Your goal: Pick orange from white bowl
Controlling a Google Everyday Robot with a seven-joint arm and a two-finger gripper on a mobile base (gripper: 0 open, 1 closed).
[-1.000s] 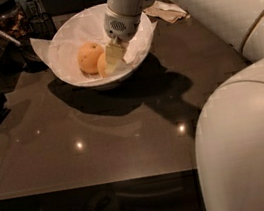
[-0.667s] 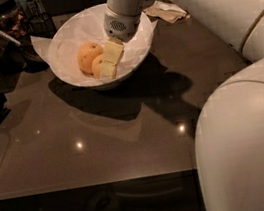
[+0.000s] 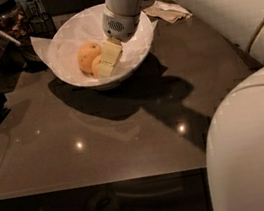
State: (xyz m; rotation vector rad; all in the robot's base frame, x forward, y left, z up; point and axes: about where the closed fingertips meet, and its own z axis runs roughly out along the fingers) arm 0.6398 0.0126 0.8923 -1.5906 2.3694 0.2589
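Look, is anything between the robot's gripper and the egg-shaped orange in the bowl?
Nothing shows between them. In the camera view the gripper is down inside the white bowl, overlapping the orange; the rounder orange sits beside it.

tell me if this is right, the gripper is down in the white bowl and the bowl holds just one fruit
Not quite: the camera view shows two fruits in the white bowl, the orange right at the gripper and a rounder orange beside it. The gripper is indeed down in the bowl.
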